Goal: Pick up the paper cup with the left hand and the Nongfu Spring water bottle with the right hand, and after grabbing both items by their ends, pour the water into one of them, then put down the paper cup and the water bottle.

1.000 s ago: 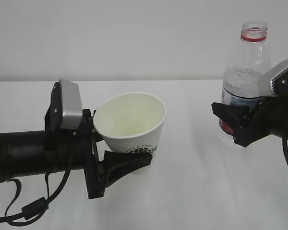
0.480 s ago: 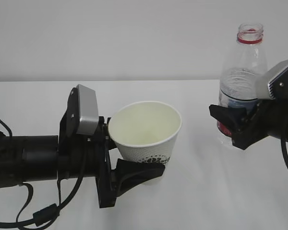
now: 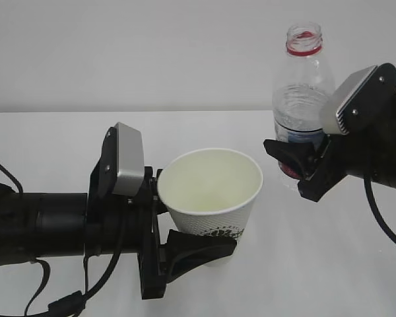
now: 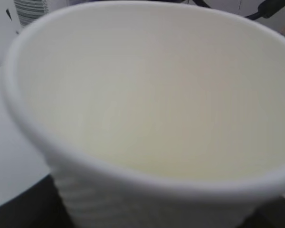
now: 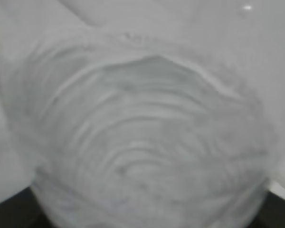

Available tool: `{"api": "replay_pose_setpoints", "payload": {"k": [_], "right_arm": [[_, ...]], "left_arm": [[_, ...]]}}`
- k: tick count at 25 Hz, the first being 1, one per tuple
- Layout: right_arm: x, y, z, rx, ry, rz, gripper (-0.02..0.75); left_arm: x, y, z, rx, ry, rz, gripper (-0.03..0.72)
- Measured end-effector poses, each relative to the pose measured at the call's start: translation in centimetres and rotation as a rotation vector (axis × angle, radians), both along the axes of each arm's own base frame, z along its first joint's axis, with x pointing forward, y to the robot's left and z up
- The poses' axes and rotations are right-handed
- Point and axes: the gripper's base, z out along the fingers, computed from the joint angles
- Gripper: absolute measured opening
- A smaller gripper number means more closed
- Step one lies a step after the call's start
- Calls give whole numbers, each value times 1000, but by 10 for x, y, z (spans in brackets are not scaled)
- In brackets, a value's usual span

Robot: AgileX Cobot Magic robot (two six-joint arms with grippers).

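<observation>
the left hand (image 3: 185, 228) is clamped on the lower part of the cup (image 3: 213, 195), one black finger (image 3: 201, 244) running under the cup's base side, the other hidden behind it. the cup is off the table (image 3: 270, 264), tipped a little so its open mouth faces up and toward the camera; the dark green logo shows just above the finger. inside, the cup looks pale and dry (no pool can be made out). in the left wrist view the cup (image 4: 147, 118) fills nearly the whole picture, rim close to the lens.

the right hand (image 3: 297, 165) grips the bottle (image 3: 302, 99) low on its body, over the label's red band, with a black finger (image 3: 287, 153) crossing the front. the bottle is lifted clear of the table, leaning slightly left, its uncapped mouth with the red neck ring at the top. it sits up and to the right of the cup, apart from it, the mouth well above the cup's rim. no stream is visible. the right wrist view shows only the bottle's (image 5: 142, 142) ribbed clear wall, blurred.

both arms reach in from the sides over the white table.
</observation>
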Motion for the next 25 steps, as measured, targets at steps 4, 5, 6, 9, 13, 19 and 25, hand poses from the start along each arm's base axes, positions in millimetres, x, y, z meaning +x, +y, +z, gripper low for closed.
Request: {"api": "replay_pose_setpoints", "payload": {"k": [4,5,6,9,13,19,25], "right_arm": [[3,2,4,-25,-23,27,514],[4,3,5,-31,-26,29,514],[4,5,7,-45,-33,38,514],[5,14,9,-107,-69,79,514],[5,20,13,-139,-111,113,514],[5,20,13,-194,-150,137,514],[4,22,15,-233,-214,171,514]], "left_arm": [[0,0,0,1,-1,-2,538],[0,0,0,2,-1,-4,538],[-1,0,0,-2,-2,-6,538],[-1,0,1,-16,0,-12,538],[-3,-2,2,-19,2,-21,538],[-4,-3,2,-19,7,-31,538],[-6,-4,2,-18,3,-48,537]]}}
